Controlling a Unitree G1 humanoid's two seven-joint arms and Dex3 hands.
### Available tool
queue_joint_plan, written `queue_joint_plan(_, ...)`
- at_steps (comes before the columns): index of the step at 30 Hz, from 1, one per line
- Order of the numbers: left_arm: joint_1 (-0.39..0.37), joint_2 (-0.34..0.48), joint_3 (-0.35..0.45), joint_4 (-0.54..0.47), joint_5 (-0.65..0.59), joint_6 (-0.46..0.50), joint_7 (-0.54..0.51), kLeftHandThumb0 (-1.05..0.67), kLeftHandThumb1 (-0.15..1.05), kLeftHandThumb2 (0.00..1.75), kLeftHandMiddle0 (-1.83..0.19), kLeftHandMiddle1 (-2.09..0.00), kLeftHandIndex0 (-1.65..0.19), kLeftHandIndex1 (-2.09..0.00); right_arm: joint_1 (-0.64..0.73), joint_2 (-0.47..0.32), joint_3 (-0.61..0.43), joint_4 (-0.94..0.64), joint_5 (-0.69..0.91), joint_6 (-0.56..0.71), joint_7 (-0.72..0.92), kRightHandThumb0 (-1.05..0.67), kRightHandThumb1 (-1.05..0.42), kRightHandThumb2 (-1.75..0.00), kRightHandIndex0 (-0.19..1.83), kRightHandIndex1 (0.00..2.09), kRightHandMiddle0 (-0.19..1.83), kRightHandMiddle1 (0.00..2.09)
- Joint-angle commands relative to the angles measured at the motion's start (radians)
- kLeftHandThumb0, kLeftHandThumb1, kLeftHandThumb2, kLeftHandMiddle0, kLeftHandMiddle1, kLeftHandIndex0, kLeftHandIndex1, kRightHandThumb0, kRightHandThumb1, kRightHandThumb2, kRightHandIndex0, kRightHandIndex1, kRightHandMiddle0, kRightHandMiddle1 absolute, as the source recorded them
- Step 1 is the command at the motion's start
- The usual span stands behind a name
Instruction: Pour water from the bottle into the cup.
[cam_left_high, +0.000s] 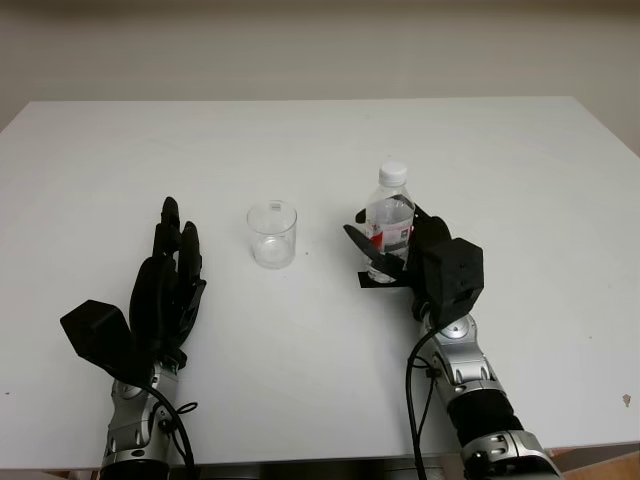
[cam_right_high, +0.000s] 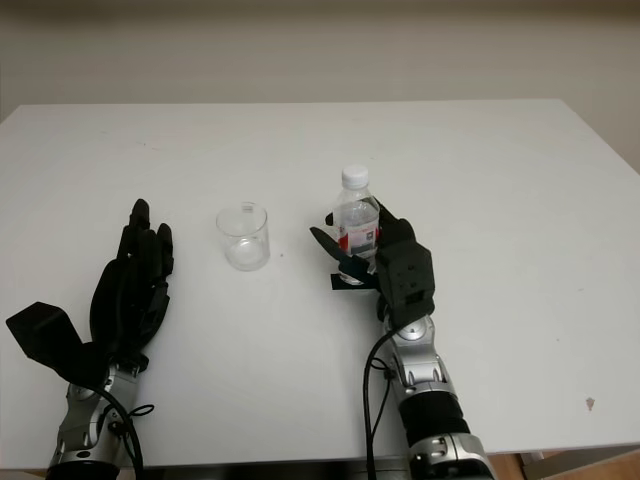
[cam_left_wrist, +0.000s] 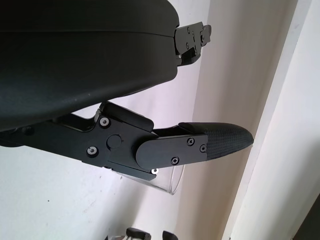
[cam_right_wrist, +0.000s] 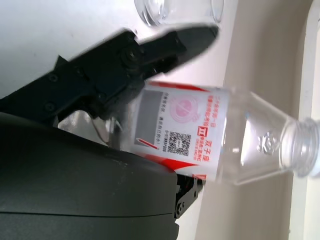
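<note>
A clear plastic bottle (cam_left_high: 390, 222) with a white cap (cam_left_high: 394, 171) stands upright on the white table (cam_left_high: 520, 180), a little right of centre. Its label (cam_right_wrist: 182, 127) is white with red edges and carries a small square code. The right hand (cam_left_high: 400, 255) is at the bottle: its black fingers (cam_right_wrist: 150, 50) reach around the lower half, across the label, and the palm shell sits just behind it. The right wrist view shows one finger lying over the label and the shell pressed close on the other side, so the hand appears closed on the bottle, which has its base at table level. The right forearm (cam_left_high: 465, 365) comes in from the bottom edge, with a black cable looping beside it. The cup (cam_left_high: 272, 234), a short clear glass, stands upright on the table to the left of the bottle, near it but apart, and looks empty. In the left wrist view its rim (cam_left_wrist: 167, 182) shows just past a finger (cam_left_wrist: 220, 140) of the left hand. The left hand (cam_left_high: 170, 275) is open and holds nothing; it sits at the left of the table, left of the cup and apart from it, fingers pointing away from the robot.
</note>
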Motion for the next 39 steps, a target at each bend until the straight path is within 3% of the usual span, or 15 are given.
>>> queue_joint_plan(1, 0.035, 0.005, 0.007, 0.033, -0.004, 0.016, 0.000, -0.76, 1.05, 0.48, 0.19, -0.04, 0.19, -0.05, 0.013, -0.007, 0.019, -0.039, -0.016, -0.014, 0.010, -0.73, -1.03, -0.08, -0.14, 1.33, -0.17, 1.32)
queue_joint_plan(4, 0.036, 0.006, 0.007, 0.029, -0.003, 0.019, 0.002, -0.76, 1.05, 0.48, 0.19, -0.04, 0.19, -0.05, 0.042, -0.010, 0.031, -0.085, 0.005, -0.002, 0.072, -0.77, -0.95, -0.05, -0.17, 0.42, -0.18, 0.45)
queue_joint_plan(7, 0.039, 0.007, 0.009, 0.024, -0.003, 0.023, 0.004, -0.76, 1.05, 0.47, 0.19, -0.04, 0.19, -0.05, 0.070, -0.024, 0.044, -0.136, 0.007, 0.016, 0.124, -0.82, -0.92, -0.05, -0.19, 0.05, -0.19, 0.06)
queue_joint_plan(17, 0.039, 0.007, 0.010, 0.023, -0.004, 0.032, 0.011, -0.76, 1.05, 0.47, 0.18, -0.06, 0.17, -0.06, 0.139, -0.057, 0.048, -0.223, 0.008, 0.011, 0.193, -0.94, -0.93, -0.06, -0.19, 0.00, -0.19, 0.00)
queue_joint_plan(30, 0.041, 0.016, 0.010, 0.026, -0.003, 0.025, 0.003, -0.76, 1.05, 0.48, 0.18, -0.05, 0.17, -0.06, 0.184, -0.050, 0.013, -0.269, 0.049, 0.041, 0.179, -0.90, -0.92, -0.05, -0.19, 0.00, -0.19, 0.00)
queue_joint_plan(39, 0.044, 0.020, 0.010, 0.023, -0.004, 0.028, 0.001, -0.76, 1.05, 0.48, 0.18, -0.06, 0.16, -0.06, 0.173, -0.059, 0.018, -0.232, 0.008, -0.016, 0.132, -0.93, -0.94, -0.06, -0.19, 0.00, -0.19, 0.00)
